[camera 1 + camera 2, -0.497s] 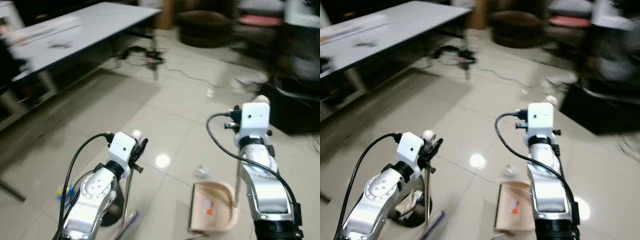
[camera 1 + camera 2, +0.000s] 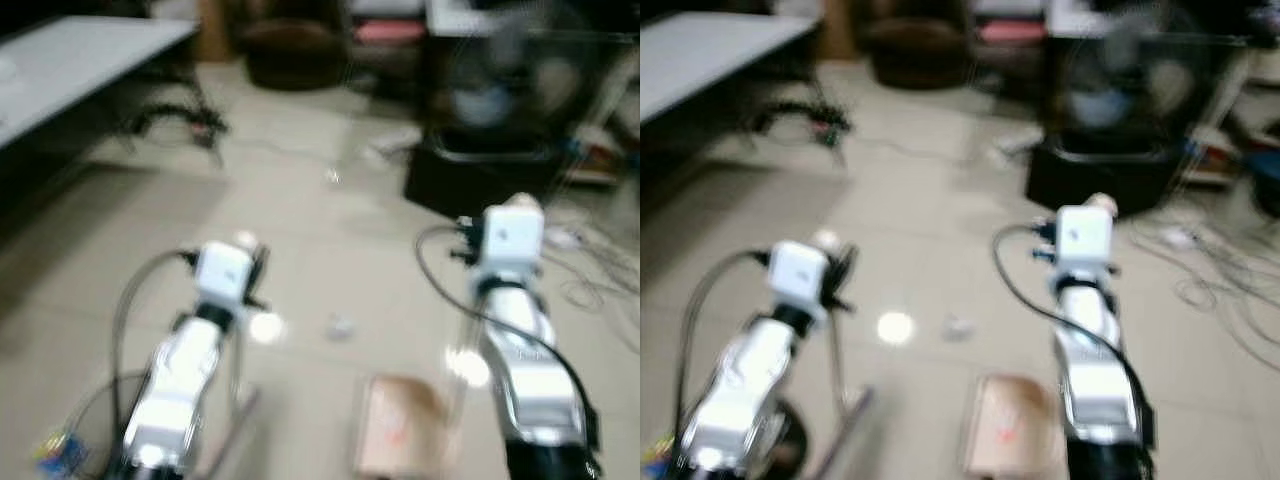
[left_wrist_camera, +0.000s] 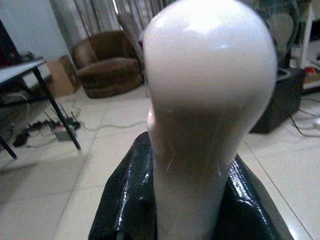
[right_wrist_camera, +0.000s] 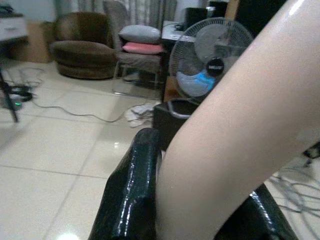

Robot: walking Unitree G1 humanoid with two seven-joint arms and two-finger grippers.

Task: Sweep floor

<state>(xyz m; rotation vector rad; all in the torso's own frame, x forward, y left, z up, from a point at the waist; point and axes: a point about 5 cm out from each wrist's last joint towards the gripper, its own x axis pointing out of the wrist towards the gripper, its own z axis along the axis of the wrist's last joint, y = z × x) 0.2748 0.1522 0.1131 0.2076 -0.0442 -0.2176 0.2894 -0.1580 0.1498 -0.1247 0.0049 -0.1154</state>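
The picture is blurred. My left gripper (image 2: pixel 250 272) is shut on the white broom handle (image 3: pixel 210 100), whose rounded top stands just above the black fingers (image 3: pixel 125 200). The thin broom shaft (image 2: pixel 237 375) runs down to the floor between my arms. My right gripper (image 2: pixel 518 208) is shut on the beige dustpan handle (image 4: pixel 240 140). The beige dustpan (image 2: pixel 395 440) rests on the tiles by my right arm. A small crumpled scrap (image 2: pixel 340 326) lies on the floor ahead of the pan, between both arms.
A standing fan (image 2: pixel 500 90) on a black base (image 2: pixel 480 180) is ahead on the right, with loose cables (image 2: pixel 600 270) beside it. A grey table (image 2: pixel 70 60) and a power strip with cords (image 2: pixel 190 125) are at the left. A brown armchair (image 2: pixel 290 50) stands far back.
The camera has swung to the right: the table slid left and the fan came into view. Both grippers keep their hold on broom and dustpan.
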